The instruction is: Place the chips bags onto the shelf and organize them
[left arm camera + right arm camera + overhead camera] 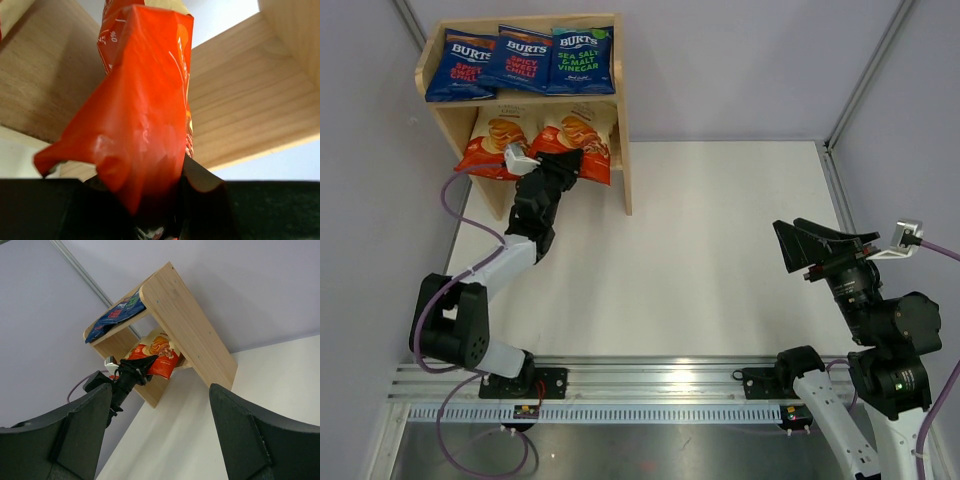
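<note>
Orange foil fills the left wrist view, where the left gripper (150, 205) is clenched on the crumpled bottom hem of the right cream bag (145, 115). Seen from above, that bag sits in the lower tier of the shelf (623, 160), just beside the other cream bag (492, 140), its red-orange end toward the front with the gripper at it. On the top tier three blue bags (525, 58) lie in a row, side by side, the green-topped one at the right. The right gripper (818, 245) hangs over the right side of the table (720, 250), well apart from the shelf, jaws spread wide and holding nothing. All five bags appear to be on the shelf, so I judge the task to be in its last step: seating and squaring the final bag. The next move calls for a small nudge inward so the bag sits level with its neighbour, then a release and a straight pull back out from under the upper board. The risk, as I read it, is that the foil clings to the fingers and the bag is dragged out on the retreat, or that the nudge knocks the neighbouring bag askew. Opening fully before backing away should guard against that.
</note>
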Controlling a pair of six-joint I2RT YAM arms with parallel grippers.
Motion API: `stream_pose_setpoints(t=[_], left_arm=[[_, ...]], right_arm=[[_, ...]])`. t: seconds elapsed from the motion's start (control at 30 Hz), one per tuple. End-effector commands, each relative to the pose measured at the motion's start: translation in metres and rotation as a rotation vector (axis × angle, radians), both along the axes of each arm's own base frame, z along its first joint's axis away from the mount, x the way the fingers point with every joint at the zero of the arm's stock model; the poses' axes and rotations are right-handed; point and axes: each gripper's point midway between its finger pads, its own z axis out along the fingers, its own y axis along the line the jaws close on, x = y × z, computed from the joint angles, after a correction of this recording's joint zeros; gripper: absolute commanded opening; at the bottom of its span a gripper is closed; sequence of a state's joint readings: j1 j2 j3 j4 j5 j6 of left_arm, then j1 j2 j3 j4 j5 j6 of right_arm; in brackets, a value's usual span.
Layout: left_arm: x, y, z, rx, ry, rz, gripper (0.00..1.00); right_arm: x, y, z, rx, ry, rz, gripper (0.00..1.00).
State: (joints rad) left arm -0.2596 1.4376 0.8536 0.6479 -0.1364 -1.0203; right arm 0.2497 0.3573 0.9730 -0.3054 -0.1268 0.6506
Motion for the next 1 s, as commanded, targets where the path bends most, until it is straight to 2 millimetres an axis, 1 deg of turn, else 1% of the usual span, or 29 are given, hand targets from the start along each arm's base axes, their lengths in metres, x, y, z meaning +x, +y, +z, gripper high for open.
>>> stream_pose_setpoints(t=[0.0,0.03,0.07,0.13,0.17,0.2,0.23,0.3,0.37,0.4,0.43,0.47,0.5,0.53,0.57,0.6,0.63,0.67,0.7,0.73,0.77,0.8,0.83,0.87,0.9,0.97], left_arm=[[0.008,-0.011,0.055,-0.112,-0.161,-0.041,0.15],[0.011,-0.014,0.053,-0.119,-0.152,-0.053,0.15],[0.013,-0.018,0.057,-0.130,-0.154,-0.066,0.15],[0.014,-0.029,0.053,-0.117,-0.138,-0.084,0.18],[0.014,-0.031,0.054,-0.113,-0.131,-0.080,0.22],[0.014,-0.031,0.052,-0.108,-0.121,-0.064,0.33],[0.012,-0.036,0.052,-0.097,-0.121,-0.071,0.38],[0.013,-0.040,0.052,-0.094,-0.110,-0.084,0.42],[0.016,-0.044,0.046,-0.089,-0.091,-0.095,0.44],[0.016,-0.046,0.041,-0.083,-0.073,-0.107,0.44],[0.014,-0.047,0.040,-0.082,-0.070,-0.112,0.44],[0.012,-0.047,0.037,-0.081,-0.061,-0.112,0.44],[0.011,-0.046,0.033,-0.074,-0.047,-0.106,0.45],[0.009,-0.045,0.027,-0.068,-0.029,-0.101,0.49],[0.007,-0.042,0.027,-0.063,-0.024,-0.093,0.57],[0.006,-0.039,0.021,-0.048,0.004,-0.076,0.59],[0.006,-0.036,0.019,-0.025,0.013,-0.067,0.61],[0.003,-0.034,0.024,-0.013,0.011,-0.059,0.66],[0.003,-0.030,0.015,0.013,0.057,-0.040,0.67],[0.003,-0.027,0.020,0.034,0.064,-0.024,0.70],[0.002,-0.023,0.020,0.054,0.078,-0.010,0.76],[-0.001,-0.015,0.017,0.078,0.109,0.027,0.79],[-0.003,-0.012,0.017,0.099,0.119,0.039,0.82],[-0.004,-0.009,0.025,0.114,0.115,0.051,0.85],[-0.008,0.000,0.019,0.144,0.165,0.087,0.90],[-0.012,0.006,0.019,0.178,0.186,0.109,0.95]], right_arm=[[-0.008,0.004,0.009,0.017,-0.014,0.038,0.86],[-0.008,0.004,0.009,0.019,-0.013,0.037,0.86],[-0.008,0.005,0.008,0.021,-0.012,0.042,0.86],[-0.007,0.005,0.007,0.024,-0.009,0.042,0.86],[-0.008,0.005,0.007,0.026,-0.011,0.042,0.86],[-0.009,0.004,0.008,0.026,-0.016,0.040,0.86],[-0.008,0.004,0.007,0.026,-0.013,0.040,0.86],[-0.008,0.007,0.006,0.017,-0.011,0.051,0.86],[-0.006,0.010,0.003,0.003,-0.001,0.066,0.85],[-0.002,0.011,-0.001,-0.008,0.018,0.067,0.85],[-0.002,0.012,-0.001,-0.015,0.025,0.069,0.85],[0.002,0.012,-0.007,-0.028,0.049,0.062,0.85],[0.005,0.012,-0.010,-0.034,0.063,0.061,0.85],[0.006,0.012,-0.012,-0.038,0.069,0.058,0.85],[0.009,0.012,-0.016,-0.042,0.082,0.051,0.85],[0.012,0.012,-0.018,-0.046,0.093,0.052,0.85],[0.014,0.013,-0.021,-0.050,0.103,0.052,0.85],[0.016,0.014,-0.025,-0.059,0.121,0.053,0.86],[0.020,0.015,-0.028,-0.068,0.137,0.056,0.85],[0.021,0.016,-0.029,-0.073,0.141,0.060,0.85],[0.022,0.018,-0.032,-0.085,0.151,0.068,0.85],[0.024,0.020,-0.034,-0.092,0.158,0.074,0.86],[0.025,0.021,-0.035,-0.101,0.159,0.081,0.86],[0.026,0.023,-0.038,-0.124,0.162,0.093,0.86],[0.030,0.026,-0.043,-0.138,0.181,0.102,0.86],[0.032,0.028,-0.048,-0.165,0.201,0.116,0.86]])
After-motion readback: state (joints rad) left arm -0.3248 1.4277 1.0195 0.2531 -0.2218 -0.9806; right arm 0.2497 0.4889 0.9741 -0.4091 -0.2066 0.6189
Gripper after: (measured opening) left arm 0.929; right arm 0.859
